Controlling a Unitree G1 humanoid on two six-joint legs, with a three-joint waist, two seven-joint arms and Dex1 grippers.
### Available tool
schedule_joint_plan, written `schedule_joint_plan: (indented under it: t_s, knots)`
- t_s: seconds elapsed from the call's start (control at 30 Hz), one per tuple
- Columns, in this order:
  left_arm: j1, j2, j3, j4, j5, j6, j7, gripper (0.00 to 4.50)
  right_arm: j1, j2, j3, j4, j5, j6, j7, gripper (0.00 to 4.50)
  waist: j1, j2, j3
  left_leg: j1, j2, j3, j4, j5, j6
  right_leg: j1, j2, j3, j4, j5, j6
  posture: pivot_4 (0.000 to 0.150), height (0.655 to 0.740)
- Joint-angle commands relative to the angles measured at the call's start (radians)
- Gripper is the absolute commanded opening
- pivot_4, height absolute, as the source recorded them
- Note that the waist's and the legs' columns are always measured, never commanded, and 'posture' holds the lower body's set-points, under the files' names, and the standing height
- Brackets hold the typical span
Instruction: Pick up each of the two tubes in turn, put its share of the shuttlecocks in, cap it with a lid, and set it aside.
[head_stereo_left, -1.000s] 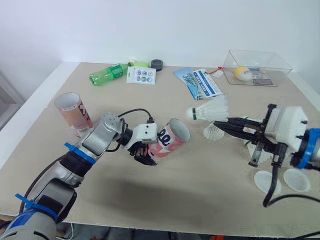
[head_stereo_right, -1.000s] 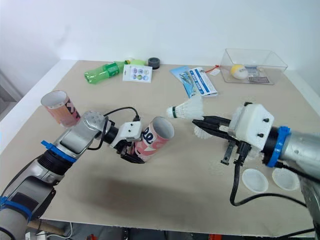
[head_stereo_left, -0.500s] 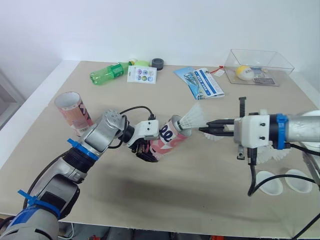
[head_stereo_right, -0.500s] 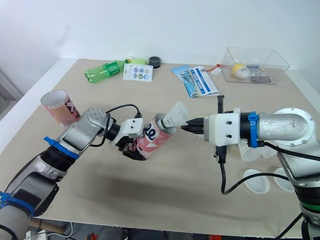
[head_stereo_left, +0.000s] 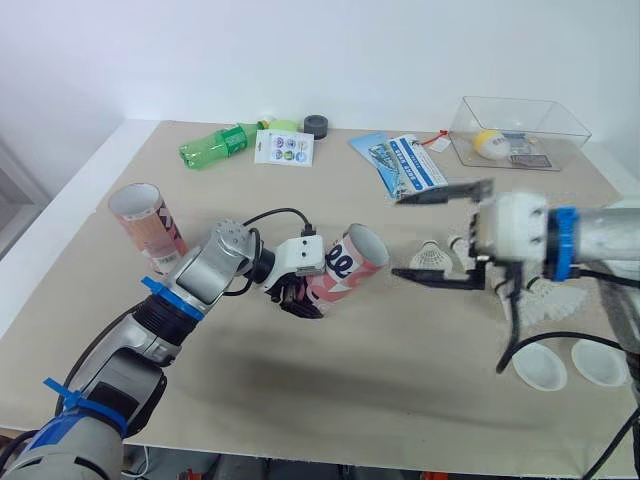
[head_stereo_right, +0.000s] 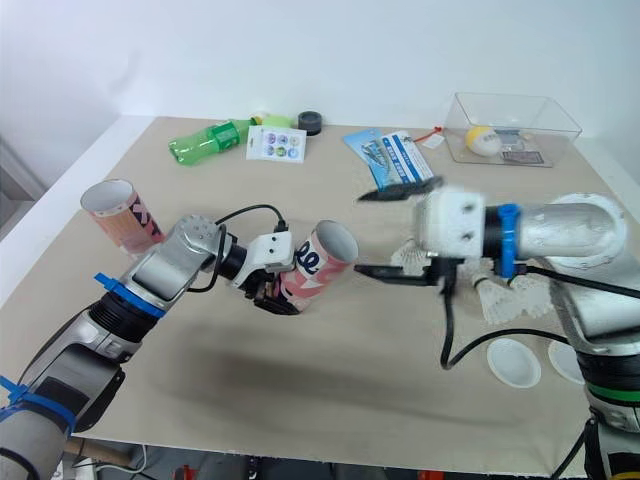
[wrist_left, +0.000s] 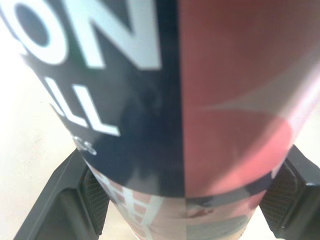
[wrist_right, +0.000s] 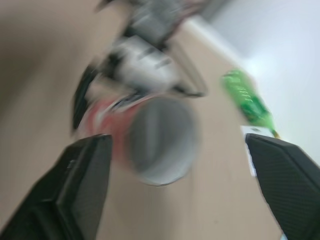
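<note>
Moved since half a second back: right gripper (head_stereo_left: 396, 236), now off the tube mouth and out to the right, fingers spread wide with nothing between them. Load presumably dropped inside the tube.

Far left: second tube (head_stereo_left: 145, 225), upright on the table (head_stereo_left: 300, 390), mouth up, not yet filled by the look of it.

Next: left gripper (head_stereo_left: 296, 296), clamped across the lower body of the held tube (head_stereo_left: 345, 265). Tilted, open mouth toward the right gripper.

Right of that: loose shuttlecocks (head_stereo_left: 432, 256) lying just beside the right gripper.

Far right, near the table edge: two white lids (head_stereo_left: 540, 366), flat, well apart from both tubes.

Handling, as judgement:
- Tubes likely light thin card with a glossy print, so somewhat slippery and easy to crush. Best taken low on the body with moderate squeeze, as here.
- Shuttlecocks near weightless, skirts fragile. Best pinched at the skirt, cork end leading into the mouth.

Writing: in the left wrist view, part of a white word on a dark band, "ON" above "LL". Rest cut off.
</note>
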Motion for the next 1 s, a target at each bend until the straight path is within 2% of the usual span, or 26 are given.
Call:
schedule_joint_plan:
  t_s: [0.03, 0.1, 0.2, 0.37, 0.6, 1.0]
  knots:
    - [-0.018, 0.024, -0.013, 0.025, 0.063, -0.064, 0.042, 3.55, 0.206, 0.123, -0.150, -0.092, 0.158, 0.314, -0.302, 4.43, 0.002, -0.007, -0.003, 0.001, 0.000, -0.003, 0.000, 0.000, 0.000, 0.002, 0.000, -0.002, 0.000, 0.001, -0.001, 0.150, 0.7400]
    - [-0.021, 0.025, -0.012, 0.033, 0.065, -0.074, 0.043, 3.55, 0.294, 0.218, -0.134, -0.151, 0.115, 0.356, -0.455, 4.43, -0.001, -0.007, -0.003, 0.001, 0.001, -0.006, -0.001, 0.000, 0.000, 0.003, 0.002, -0.005, 0.001, 0.001, -0.004, 0.150, 0.7400]
    - [-0.012, 0.024, -0.010, 0.024, 0.056, -0.068, 0.035, 3.55, 0.340, 0.351, -0.081, -0.208, 0.074, 0.405, -0.625, 4.43, -0.012, 0.007, -0.001, 0.001, 0.001, -0.004, -0.001, 0.000, 0.000, -0.001, 0.003, -0.003, 0.003, 0.000, -0.002, 0.150, 0.7400]
    - [0.002, 0.023, -0.009, 0.005, 0.049, -0.052, 0.026, 3.55, 0.343, 0.491, 0.006, -0.187, -0.060, 0.380, -0.798, 4.43, -0.021, 0.008, 0.000, 0.002, 0.001, -0.002, -0.001, 0.005, 0.007, -0.003, 0.004, -0.001, 0.006, 0.001, -0.006, 0.150, 0.7400]
    - [0.014, 0.025, -0.005, -0.010, 0.047, -0.035, 0.028, 3.55, 0.285, 0.597, 0.072, -0.104, -0.147, 0.346, -0.865, 4.43, -0.024, 0.007, 0.000, 0.001, 0.001, -0.001, -0.001, 0.005, 0.008, -0.003, 0.003, 0.000, 0.005, 0.002, -0.005, 0.150, 0.7400]
    - [0.029, 0.019, 0.004, -0.037, 0.045, -0.002, 0.039, 3.55, 0.143, 0.658, 0.116, 0.156, -0.263, 0.224, -0.848, 4.43, -0.025, 0.007, 0.000, 0.001, 0.001, -0.001, -0.003, 0.005, 0.008, -0.004, 0.003, 0.000, 0.005, 0.002, -0.005, 0.150, 0.7400]
